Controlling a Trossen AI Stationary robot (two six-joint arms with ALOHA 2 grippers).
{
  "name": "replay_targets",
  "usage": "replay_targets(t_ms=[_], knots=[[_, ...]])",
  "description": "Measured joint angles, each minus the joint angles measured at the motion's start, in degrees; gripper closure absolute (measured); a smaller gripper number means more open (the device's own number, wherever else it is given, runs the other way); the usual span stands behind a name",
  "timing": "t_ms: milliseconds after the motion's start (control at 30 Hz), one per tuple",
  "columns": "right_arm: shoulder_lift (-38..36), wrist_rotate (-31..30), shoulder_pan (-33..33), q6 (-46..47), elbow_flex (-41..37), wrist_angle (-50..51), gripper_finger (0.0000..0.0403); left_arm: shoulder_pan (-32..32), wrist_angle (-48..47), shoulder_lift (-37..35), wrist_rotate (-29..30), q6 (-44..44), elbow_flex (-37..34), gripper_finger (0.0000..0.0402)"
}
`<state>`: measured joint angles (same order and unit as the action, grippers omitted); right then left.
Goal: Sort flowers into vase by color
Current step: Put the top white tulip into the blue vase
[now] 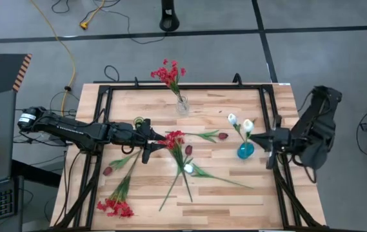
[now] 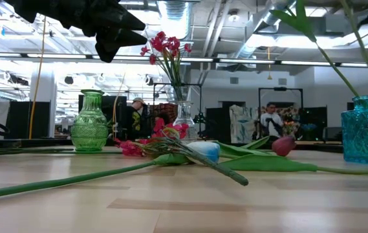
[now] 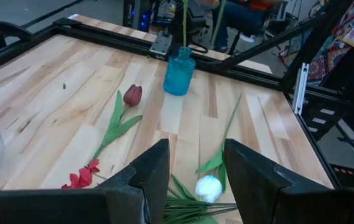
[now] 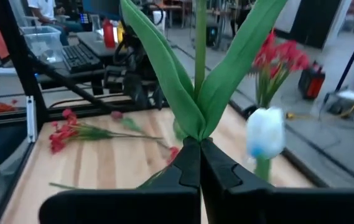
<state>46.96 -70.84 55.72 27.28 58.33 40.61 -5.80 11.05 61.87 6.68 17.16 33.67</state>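
- Done so far: red spray standing in clear vase at far edge of table.
- One white tulip with stem in blue vase on right side of table.
- Green vase seen in low view, apparently empty; in high view mostly hidden under left arm, so contents not certain.
- Right gripper just beside blue vase, closed tight on stem of a white tulip between its leaves; flower not yet in vase, stem end hanging free above it.
- Left gripper over middle of table, fingers apart, nothing held, poised above loose pile.
- Loose pile under it: second red spray, white tulip, maroon tulip, stems crossing.
- Another maroon tulip lying between pile and blue vase, apart from both.
- Third maroon tulip and third red spray lying toward near left corner.
- Left to do, by judgement: white tulip in right gripper, plus two red sprays, one white tulip, three maroon tulips still on table.
- Estimate: under a third sorted; maroon group not started.
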Motion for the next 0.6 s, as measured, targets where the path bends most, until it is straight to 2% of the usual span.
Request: replay_targets(t_ms=[133, 267, 433, 600], knots=[[-2.15, -0.89, 1.45, -3.69, 0.00, 1.58, 0.0379, 0.00, 0.00, 0.00, 0.01, 0.01, 0.00, 0.0260], [-3.74, -1.30, 2.05, -2.89, 0.00, 6.42, 0.0379, 0.00, 0.00, 0.00, 0.08, 0.03, 0.00, 0.0260], [-3.85, -1.39, 1.99, 6.90, -0.16, 16.08, 0.0379, 0.00, 0.00, 0.00, 0.72, 0.58, 0.00, 0.0260], [-3.80, -2.92, 1.99, 14.39, -3.38, 19.27, 0.0379, 0.00, -0.02, 0.00, 0.85, 0.69, 0.00, 0.0260]])
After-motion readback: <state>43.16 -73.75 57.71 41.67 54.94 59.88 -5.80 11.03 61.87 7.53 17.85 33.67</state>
